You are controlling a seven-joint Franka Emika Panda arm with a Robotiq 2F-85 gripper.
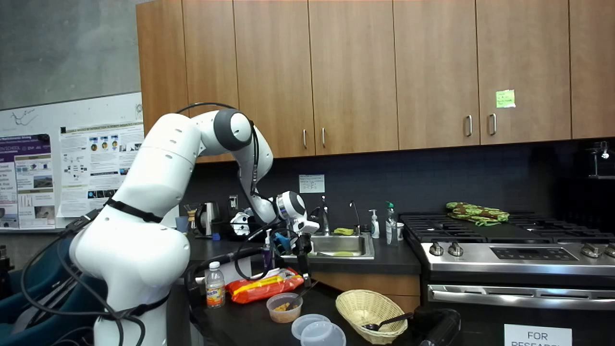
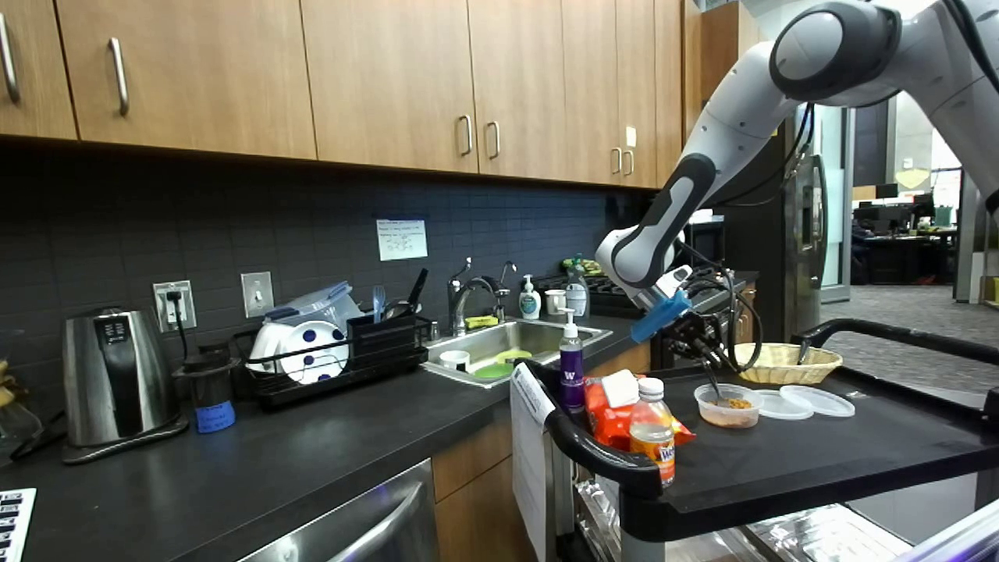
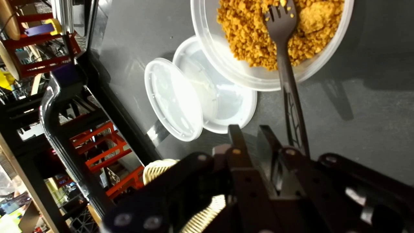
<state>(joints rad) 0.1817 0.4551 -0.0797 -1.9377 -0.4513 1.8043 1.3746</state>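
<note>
In the wrist view my gripper (image 3: 250,127) stands narrowly open, a slim gap with nothing in it between its fingertips. A dark fork (image 3: 283,35) leans in a round clear tub (image 3: 223,69), tines in orange-brown crumbs (image 3: 249,42). Its handle rises over the rim and passes outside the right finger, not between the pads; the handle's end is hidden behind the gripper. Two translucent lids (image 3: 173,100) overlap beside the tub. Both exterior views show the gripper (image 1: 306,278) pointing down close to the fork, above the tub (image 2: 727,417) on a black cart.
A wicker basket (image 1: 355,307) with a black spoon (image 1: 389,321) lies past the lids. A bottle (image 1: 215,288) and a red bag (image 1: 262,287) stand on the tub's opposite side. A purple pump bottle (image 2: 572,367) rises near the cart's handle (image 2: 597,457). Behind is a sink (image 2: 538,339).
</note>
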